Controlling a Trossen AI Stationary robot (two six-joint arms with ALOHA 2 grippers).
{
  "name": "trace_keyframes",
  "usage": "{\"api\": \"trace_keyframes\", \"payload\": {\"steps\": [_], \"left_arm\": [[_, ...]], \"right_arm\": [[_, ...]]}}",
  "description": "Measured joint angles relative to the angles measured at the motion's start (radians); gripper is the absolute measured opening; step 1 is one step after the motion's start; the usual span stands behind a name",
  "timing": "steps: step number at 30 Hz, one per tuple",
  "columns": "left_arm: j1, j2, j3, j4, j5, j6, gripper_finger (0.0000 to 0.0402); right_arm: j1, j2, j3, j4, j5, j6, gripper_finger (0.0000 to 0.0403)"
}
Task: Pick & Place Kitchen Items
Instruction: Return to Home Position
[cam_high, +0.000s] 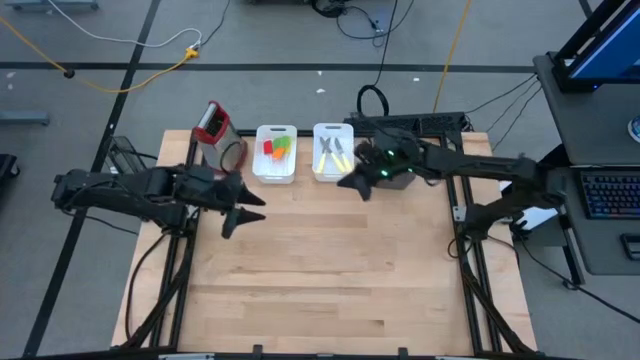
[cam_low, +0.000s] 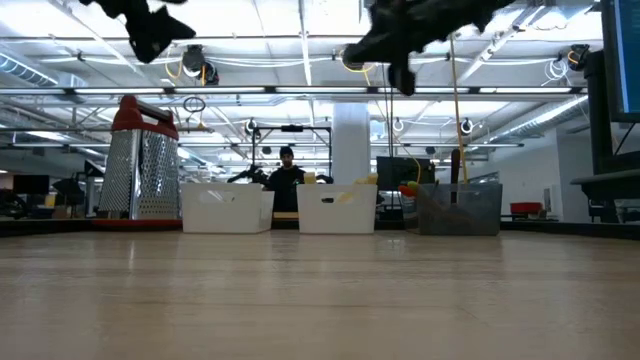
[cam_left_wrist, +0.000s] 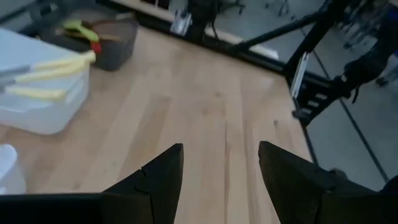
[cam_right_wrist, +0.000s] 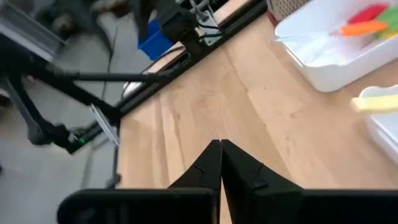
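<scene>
Red, orange and green spatulas (cam_high: 276, 148) lie in a white bin (cam_high: 275, 176) at the table's far edge. Cream-handled knives (cam_high: 331, 152) lie in a second white bin (cam_high: 318, 176) beside it. A dark bin (cam_left_wrist: 115, 53) further right holds green and red utensils (cam_left_wrist: 81, 30). My left gripper (cam_high: 250, 210) hovers open over bare table, left of centre, its fingers (cam_left_wrist: 168, 171) with nothing between them. My right gripper (cam_high: 352, 185) hangs shut and holding nothing, raised just in front of the knife bin; its closed fingertips (cam_right_wrist: 211, 152) point across the table.
A steel box grater with a red top (cam_high: 212, 125) stands at the far left, next to the spatula bin. The wooden tabletop (cam_high: 320, 280) stretches toward the near edge. A person (cam_low: 287, 175) shows in the room behind the table.
</scene>
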Motion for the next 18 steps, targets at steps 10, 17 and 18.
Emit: {"api": "trace_keyframes", "payload": {"steps": [10,17,18], "left_arm": [[-0.003,-0.198,-0.038,0.001,-0.063,0.015,0.0214],[-0.036,-0.289,-0.169,0.161,-0.064,0.043,0.0214],[-0.04,-0.303,-0.197,0.198,-0.064,0.041,0.0214]], "right_arm": [[0.117,-0.331,-0.257,0.027,0.205,-0.095,0.0],[0.155,-0.571,-0.447,0.023,0.241,-0.111,0.0],[0.156,-0.608,-0.469,0.024,0.241,-0.111,0.0]]}}
